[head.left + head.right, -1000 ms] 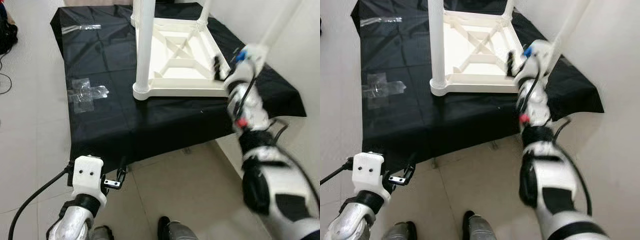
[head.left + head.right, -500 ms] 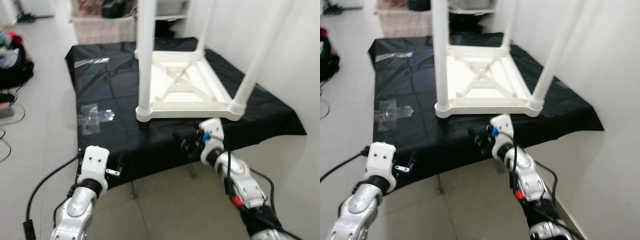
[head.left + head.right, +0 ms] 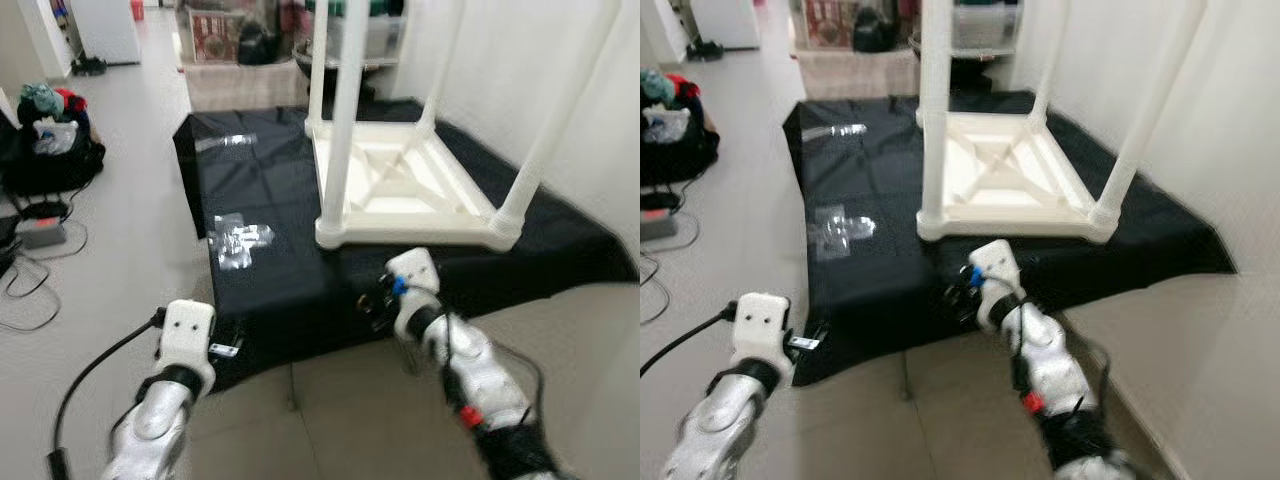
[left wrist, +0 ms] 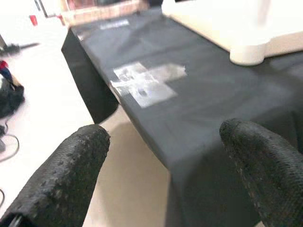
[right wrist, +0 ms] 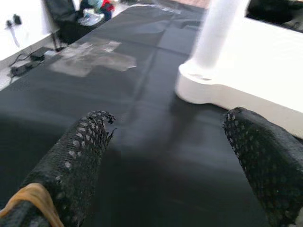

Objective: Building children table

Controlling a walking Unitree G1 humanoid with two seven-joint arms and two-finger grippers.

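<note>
A white children's table (image 3: 400, 200) lies upside down on a black cloth (image 3: 270, 280), with its round legs (image 3: 345, 110) pointing up. My right gripper (image 3: 374, 306) hovers low at the cloth's front edge, just short of the table's near left corner post (image 5: 208, 42). In the right wrist view it (image 5: 170, 120) is open with nothing between its fingers. My left gripper (image 3: 226, 346) is held at the cloth's front left corner. It (image 4: 165, 137) is open and empty too, facing a patch of clear tape (image 4: 144, 82).
The cloth covers a low platform with a drop at its front edge (image 3: 870, 345). Bags and clothes (image 3: 45, 140) and cables (image 3: 30, 290) lie on the tiled floor at left. A white wall (image 3: 590, 90) runs along the right. Boxes and shelves (image 3: 230, 30) stand behind.
My right arm has come down from the table's front right corner to the cloth's front edge. The camera has lifted and turned, so more of the room shows. The left arm barely moved.
</note>
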